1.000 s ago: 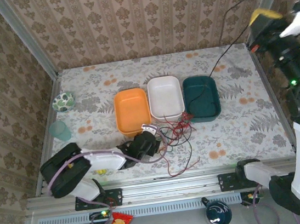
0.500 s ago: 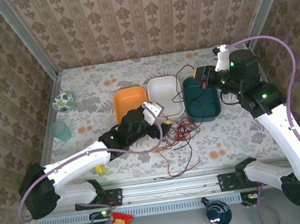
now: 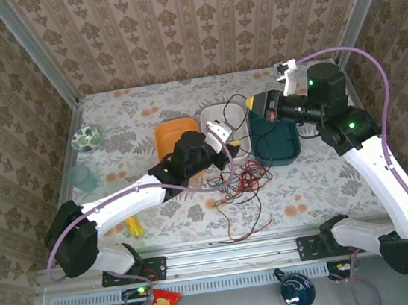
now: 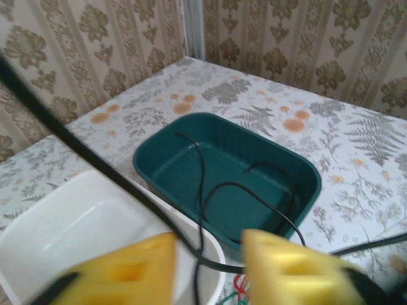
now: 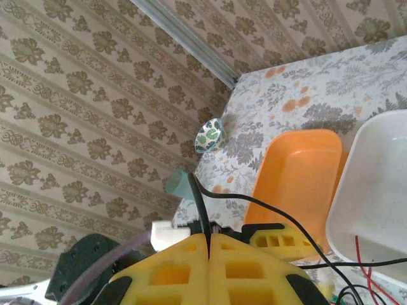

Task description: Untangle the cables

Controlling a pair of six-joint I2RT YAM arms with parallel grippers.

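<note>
"Seeing how the right gripper [image 3: 258, 105] is swinging in from the far right edge? It is hanging above the far corner of the dark teal rectangular plastic tray [image 3: 288, 147] now."

"Yes, and its yellow pads are pressing flat together on the thin black cable [image 5: 200, 206], so it is carrying that end along. The line is no longer stretching taut; it is sagging in loops into the teal tray."

"And the left gripper [image 4: 208, 257]?"

"It is lifting away from the tangle and reaching over the white rectangular plastic tray [image 4: 76, 222]. Its fingers are standing apart, with the black cable running through the gap. Nothing is being pinched there yet."

"So how is the task going?"

"Early, I am judging. The thin red cable [image 3: 242, 181] is lying knotted with dark strands on the floral tablecloth [image 3: 320, 175], in front of the trays. The black one is gaining slack, which should help in working it free."
</note>
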